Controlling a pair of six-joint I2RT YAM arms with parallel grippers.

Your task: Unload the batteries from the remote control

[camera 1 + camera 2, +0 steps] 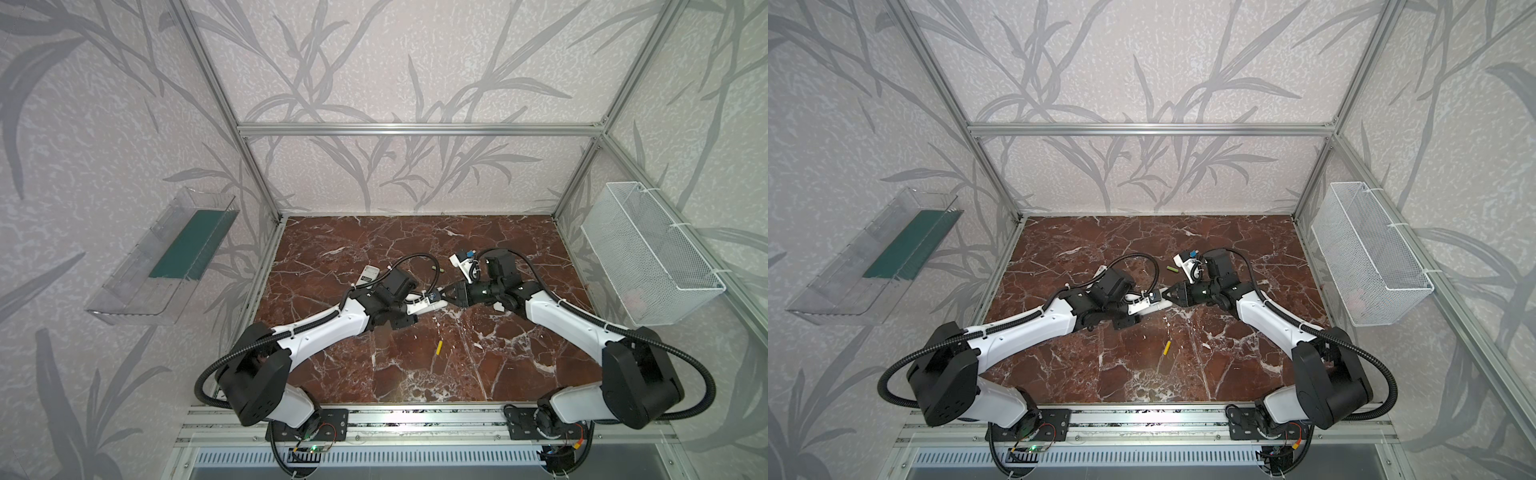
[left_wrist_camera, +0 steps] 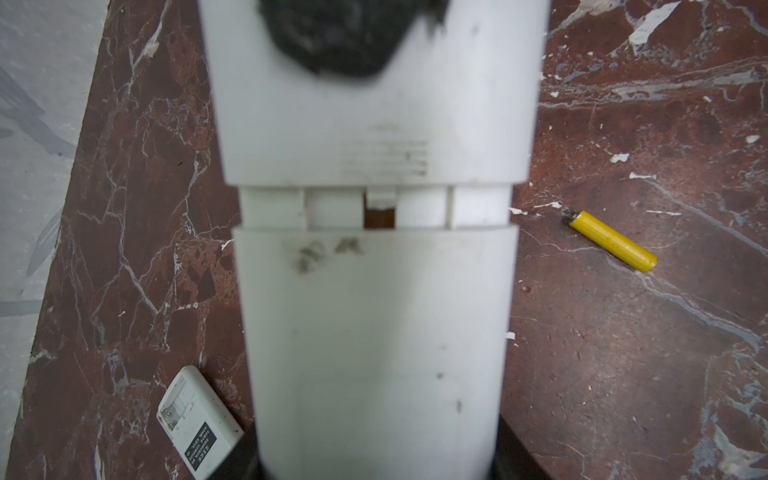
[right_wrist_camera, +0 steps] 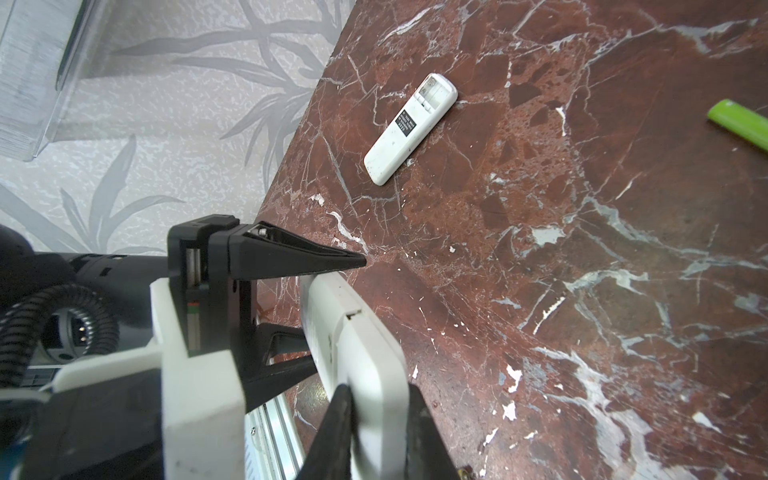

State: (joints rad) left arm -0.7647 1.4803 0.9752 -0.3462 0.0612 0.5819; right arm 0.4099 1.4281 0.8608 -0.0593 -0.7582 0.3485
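- Grasp: my left end effector [image 3: 328,309] has its jaws partly closed across one end of a long white plastic remote control [image 2: 374,324], holding it clear of the red-brown marble surface [image 1: 478,374].
- Right end effector [image 3: 380,424]: narrowed onto the remote's free end, with a black finger [image 3: 338,419] pressed against each side.
- Key relation: the remote's long axis runs straight from one end effector to the other. In the left wrist view a gap [image 2: 332,208] stands open between its two shell sections, so I judge that a pull along that axis comes next. Whether cells sit inside I cannot tell.
- Batteries in view: one slim yellow battery [image 1: 438,348] lies on the surface toward the arm bases, between both arms. One green battery [image 1: 1173,269] lies just beyond the end effectors, toward the back wall.
- Pose: both forearms are low and stretched inward, with the wrists meeting at mid-surface.
- Second white remote [image 3: 409,133]: lies flat beside the left arm, untouched, with its bay uncovered.
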